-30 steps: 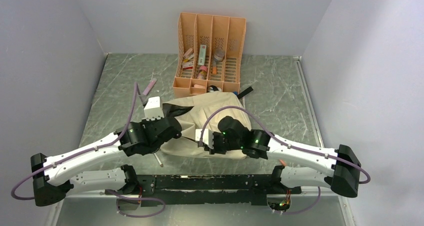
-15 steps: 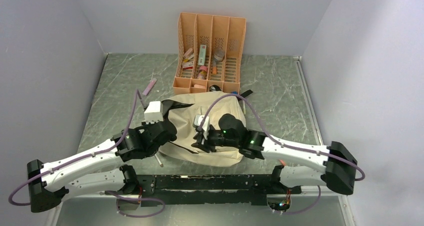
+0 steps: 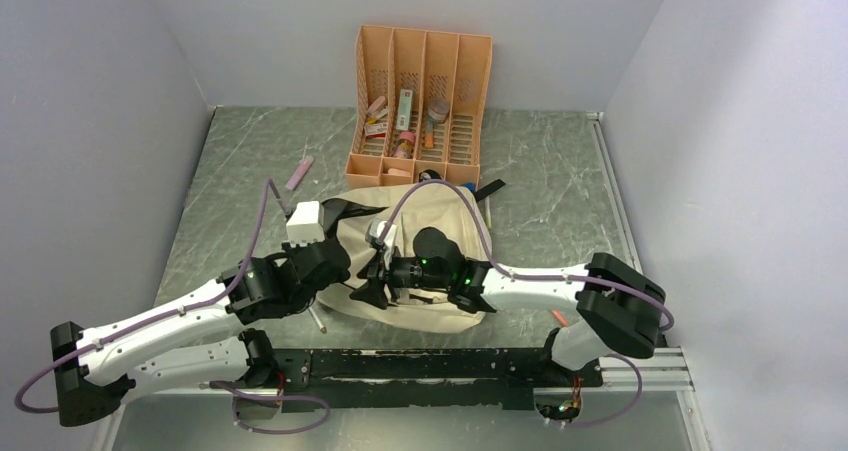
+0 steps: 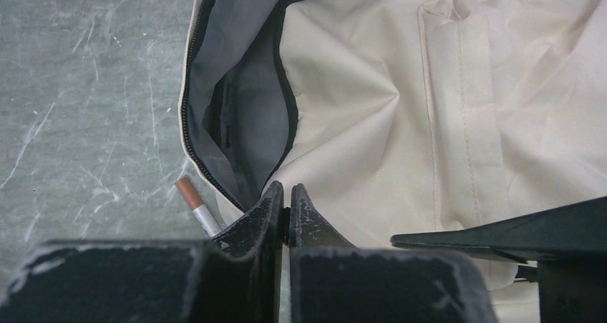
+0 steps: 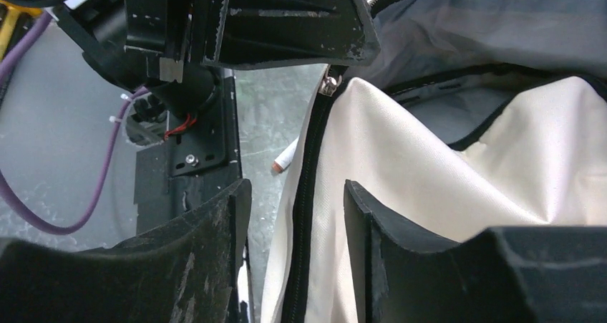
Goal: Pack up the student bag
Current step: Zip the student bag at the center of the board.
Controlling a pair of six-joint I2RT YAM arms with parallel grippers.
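The student bag [image 3: 435,226], cream fabric with black zipper trim and grey lining, lies at the table's middle, its opening [image 4: 236,115] gaping at the left edge. My left gripper [image 4: 286,207] is shut, its tips pinching the bag's rim by the zipper; the metal zipper pull [image 5: 329,85] hangs right under those tips. My right gripper [image 5: 297,194] is open, and its two fingers straddle the black zipper strip [image 5: 308,215] of the same rim without touching it. In the top view both grippers meet at the bag's near left corner, left gripper [image 3: 340,271], right gripper [image 3: 368,286].
A white pen with a brown end [image 4: 197,207] lies on the table against the bag's rim. An orange slotted organiser [image 3: 420,106] with small items stands behind the bag. A pink stick [image 3: 299,173] lies at the far left. The arms' black base rail [image 3: 420,363] runs along the near edge.
The right gripper has opened and travelled left across the bag to its rim beside the left gripper. The left gripper stayed shut and shifted only slightly.
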